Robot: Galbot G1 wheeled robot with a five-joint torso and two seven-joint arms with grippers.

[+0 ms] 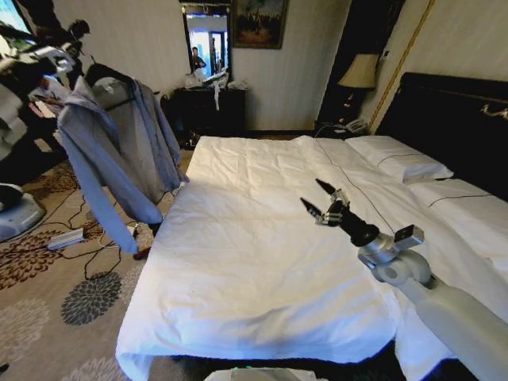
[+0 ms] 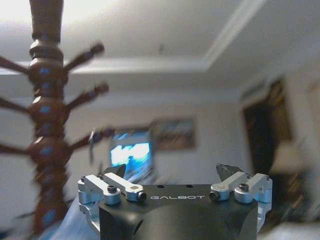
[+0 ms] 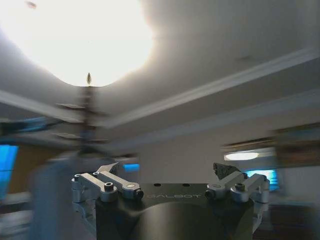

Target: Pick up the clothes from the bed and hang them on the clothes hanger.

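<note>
- The right gripper (image 1: 321, 198) hovers above the bed (image 1: 238, 262), fingers spread and holding nothing; the white sheet beneath it is bare.
- The left gripper (image 2: 175, 175) is raised beside the coat stand (image 2: 46, 125), fingers apart, apparently having let go.
- The shirt (image 1: 119, 151) drapes from the stand, clear of the floor, so the hanging looks done.

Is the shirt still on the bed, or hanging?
Hanging: the shirt drapes from the hanger, clear of the bed.
</note>
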